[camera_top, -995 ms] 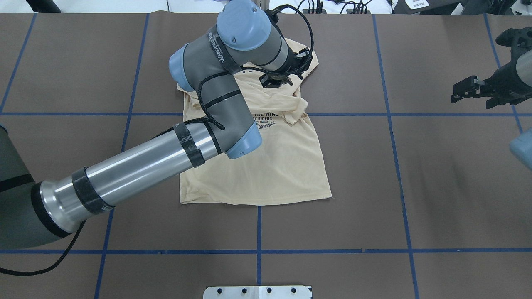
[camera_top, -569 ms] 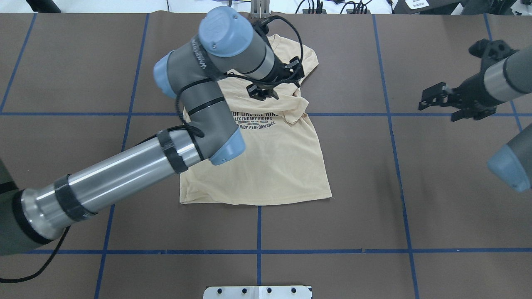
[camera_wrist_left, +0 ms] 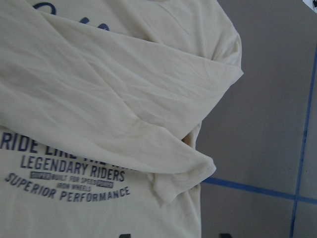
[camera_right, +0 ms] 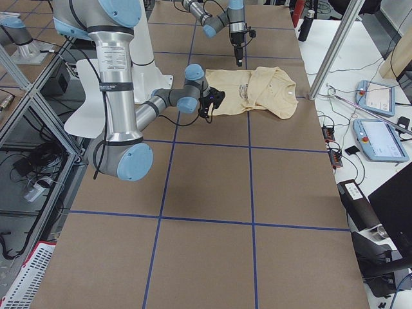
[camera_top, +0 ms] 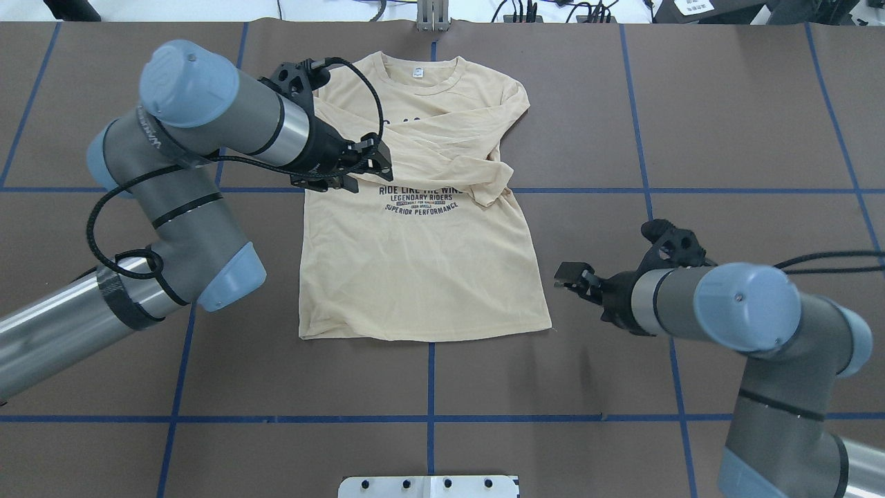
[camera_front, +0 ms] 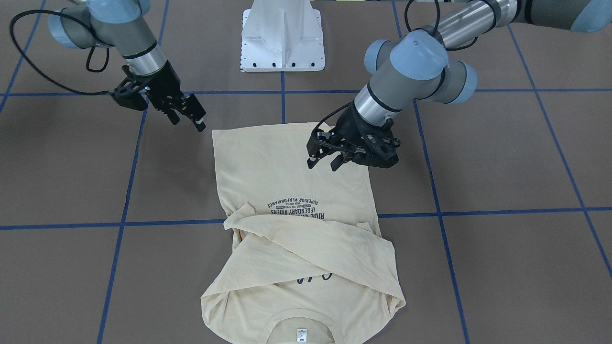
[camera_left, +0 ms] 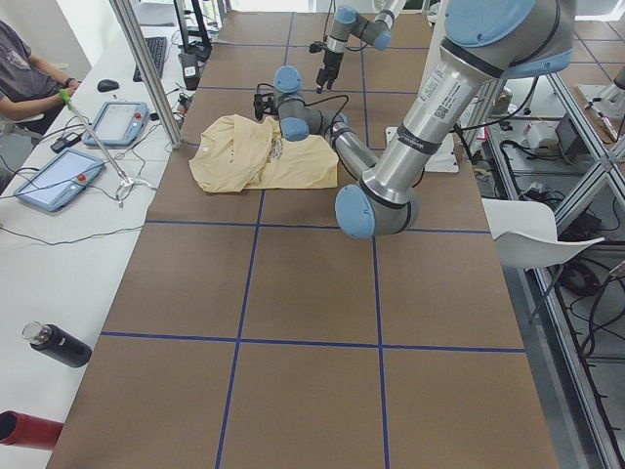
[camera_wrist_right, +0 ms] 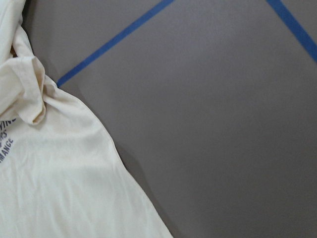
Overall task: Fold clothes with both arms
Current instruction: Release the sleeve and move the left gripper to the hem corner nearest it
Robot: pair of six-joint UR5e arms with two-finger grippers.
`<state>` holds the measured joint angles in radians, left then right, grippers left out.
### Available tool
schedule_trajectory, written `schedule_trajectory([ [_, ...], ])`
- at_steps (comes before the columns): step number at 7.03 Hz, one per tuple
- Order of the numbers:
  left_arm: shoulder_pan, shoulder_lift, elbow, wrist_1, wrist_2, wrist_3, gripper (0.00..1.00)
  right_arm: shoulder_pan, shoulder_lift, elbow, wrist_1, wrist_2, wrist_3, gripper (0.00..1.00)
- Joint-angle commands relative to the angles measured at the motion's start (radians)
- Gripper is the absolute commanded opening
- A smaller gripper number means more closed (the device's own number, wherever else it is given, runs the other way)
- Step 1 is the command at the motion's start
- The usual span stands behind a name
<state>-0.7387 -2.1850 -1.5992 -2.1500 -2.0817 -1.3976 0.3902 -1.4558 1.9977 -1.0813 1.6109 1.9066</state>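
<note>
Shirt [camera_top: 422, 277] lengthwise, collar far, hem near | right gripper [camera_top: 572, 278] fingers apart, just beside hem corner | left gripper [camera_top: 366, 169] fingers apart, over chest

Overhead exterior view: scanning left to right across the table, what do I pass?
The left arm's elbow → T-shirt → right gripper, open, just beside the shirt's edge. The left gripper hangs over the shirt, so it has no clear place in the order.

A white pedestal base [camera_front: 283, 38] stands on a brown table [camera_top: 726, 104] with blue gridlines [camera_top: 430, 384].
</note>
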Motion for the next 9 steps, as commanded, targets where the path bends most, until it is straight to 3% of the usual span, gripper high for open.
schedule_trajectory([
  [1,-0.021,0.059,-0.030,-0.001,-0.027,0.032,0.66,-0.088,0.067,-0.052,-0.012,-0.094,0.118,0.98],
  [3,-0.022,0.080,-0.048,-0.007,-0.021,0.031,0.66,-0.085,0.210,-0.126,-0.148,-0.121,0.123,0.96],
  [9,-0.019,0.080,-0.045,-0.008,-0.018,0.028,0.67,-0.077,0.167,-0.143,-0.160,-0.118,0.121,0.92],
])
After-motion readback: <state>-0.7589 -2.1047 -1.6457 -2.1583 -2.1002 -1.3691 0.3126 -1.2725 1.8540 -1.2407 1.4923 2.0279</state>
